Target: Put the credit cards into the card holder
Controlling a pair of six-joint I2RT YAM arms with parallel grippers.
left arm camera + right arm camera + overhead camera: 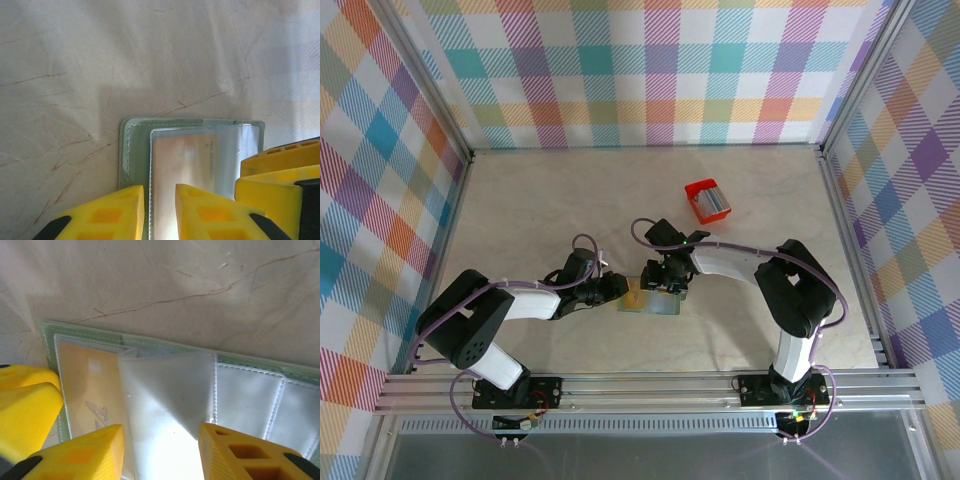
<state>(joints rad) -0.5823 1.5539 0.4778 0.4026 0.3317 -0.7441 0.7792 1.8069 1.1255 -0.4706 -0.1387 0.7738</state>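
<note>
Right gripper [161, 432]: jaws apart astride raised clear flap [170, 385] of card holder [250, 390], grip unclear | left gripper [159, 192]: slightly apart on its left end, grip unclear | long axis left-right

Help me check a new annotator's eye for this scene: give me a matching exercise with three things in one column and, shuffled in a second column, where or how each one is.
Things:
1. card holder
2. gold-yellow card
3. red box

Places or states:
A. alone on the table, well apart from the other two
B. lying open, clear slots facing up
C. tucked behind clear plastic in an end slot

Pairs: 1-B, 2-C, 3-A
</note>
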